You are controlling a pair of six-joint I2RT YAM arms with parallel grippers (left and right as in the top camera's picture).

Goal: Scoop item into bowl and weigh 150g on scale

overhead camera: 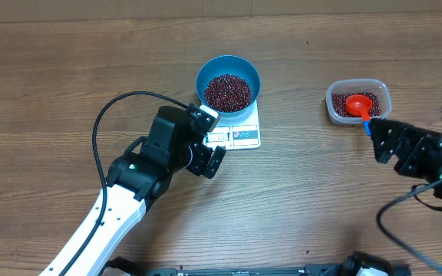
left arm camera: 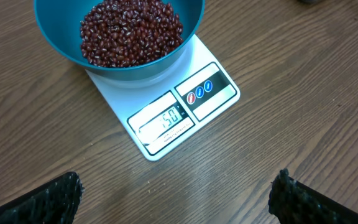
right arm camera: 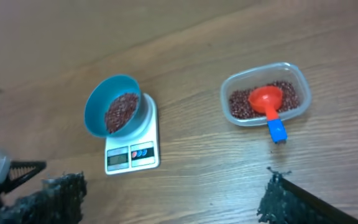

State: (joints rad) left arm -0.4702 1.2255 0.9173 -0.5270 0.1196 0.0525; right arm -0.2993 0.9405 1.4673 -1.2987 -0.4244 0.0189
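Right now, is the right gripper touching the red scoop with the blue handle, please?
Apart. The right wrist view shows bare wooden table between the right gripper and the red scoop.

In your left wrist view, the scale (left arm camera: 224, 99) display (left arm camera: 171, 116), just above the frame's middle, reads 150, its first digit faint. Small print beneath is illegible. The panel (left arm camera: 205, 92) beside it bears three round icons (left arm camera: 199, 91), one red, two blue.

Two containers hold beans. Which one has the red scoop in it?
The clear plastic tub holds the red scoop; the blue bowl on the scale has none.
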